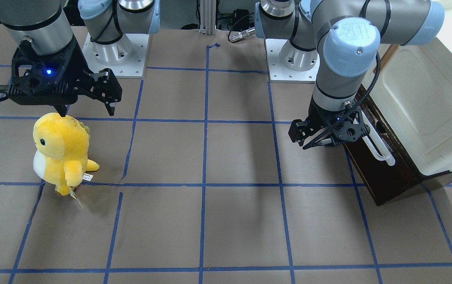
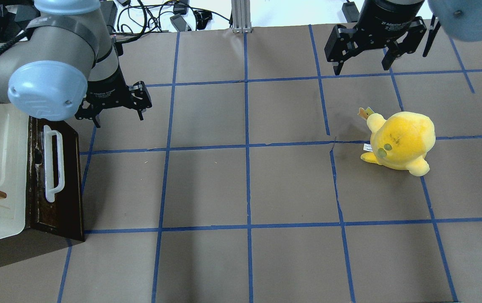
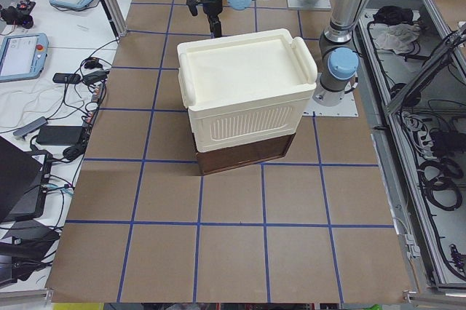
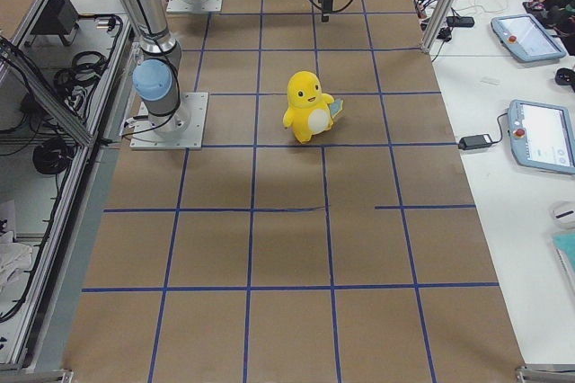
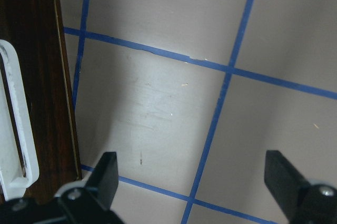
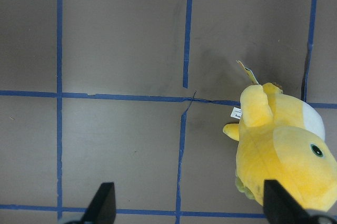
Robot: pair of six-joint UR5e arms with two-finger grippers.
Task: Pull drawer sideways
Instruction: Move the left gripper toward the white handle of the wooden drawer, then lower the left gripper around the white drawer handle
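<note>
- The drawer (image 2: 69,185) sits at the left end of the table (image 2: 245,189), under a cream box (image 2: 1,160); its dark front faces the middle of the table, and it seems closed.
- I judge it stiff and rather heavy, being wood; it should slide and not bend; the box may creep along if the pull is abrupt.
- The best hold is the white handle (image 2: 53,164), a smooth hard bar, taken near its middle with one finger on each side; a hold at one end may skew the drawer.
- The left gripper (image 2: 118,120) hangs just past the far end of the handle; it touches nothing and its fingers are wide apart.
- The right gripper (image 2: 360,68), at the far right, is also spread and empty; a yellow plush (image 2: 400,141) stands near it.
- Hidden: the drawer's sides and inside; the left arm covers its far corner from above; whether the box is fixed, I cannot tell.
</note>
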